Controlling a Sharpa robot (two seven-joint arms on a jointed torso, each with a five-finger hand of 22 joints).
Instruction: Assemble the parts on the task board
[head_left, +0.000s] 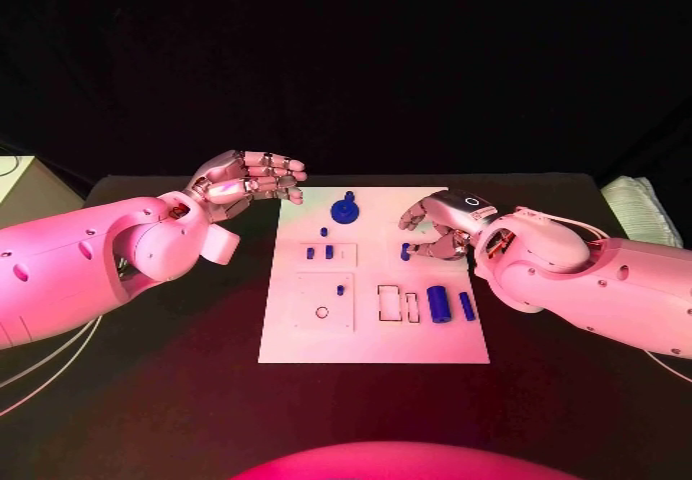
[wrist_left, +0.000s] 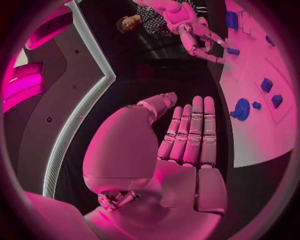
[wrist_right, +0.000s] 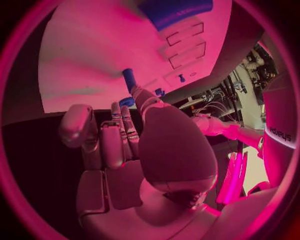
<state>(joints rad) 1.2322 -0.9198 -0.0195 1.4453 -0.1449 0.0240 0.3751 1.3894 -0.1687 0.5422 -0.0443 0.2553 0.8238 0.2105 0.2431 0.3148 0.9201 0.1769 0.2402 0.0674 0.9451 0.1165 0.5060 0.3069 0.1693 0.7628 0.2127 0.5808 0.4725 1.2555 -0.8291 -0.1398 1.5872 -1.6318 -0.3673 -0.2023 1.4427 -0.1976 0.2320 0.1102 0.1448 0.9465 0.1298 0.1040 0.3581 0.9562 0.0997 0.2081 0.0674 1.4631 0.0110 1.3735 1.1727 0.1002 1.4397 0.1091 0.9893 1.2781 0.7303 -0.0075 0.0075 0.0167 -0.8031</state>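
Right hand (head_left: 440, 228) reaches toward a small blue part (wrist_right: 129, 79), not yet held; left hand (head_left: 248, 180) hovers released.

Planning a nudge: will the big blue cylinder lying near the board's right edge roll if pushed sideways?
Probably. The blue cylinder lies on its side on the flat task board, so a sideways push would likely roll it. It looks rigid and smooth, perhaps slippery. A thinner blue part beside it could stop it.

Pink-red light washes the scene, strongest on the arms and the near part of the board (head_left: 375, 340). The desk (head_left: 159, 400) and backdrop stay nearly black. Both wrist views bend straight edges hard toward the circle's rim, and a near blue part (wrist_right: 175, 10) blurs.
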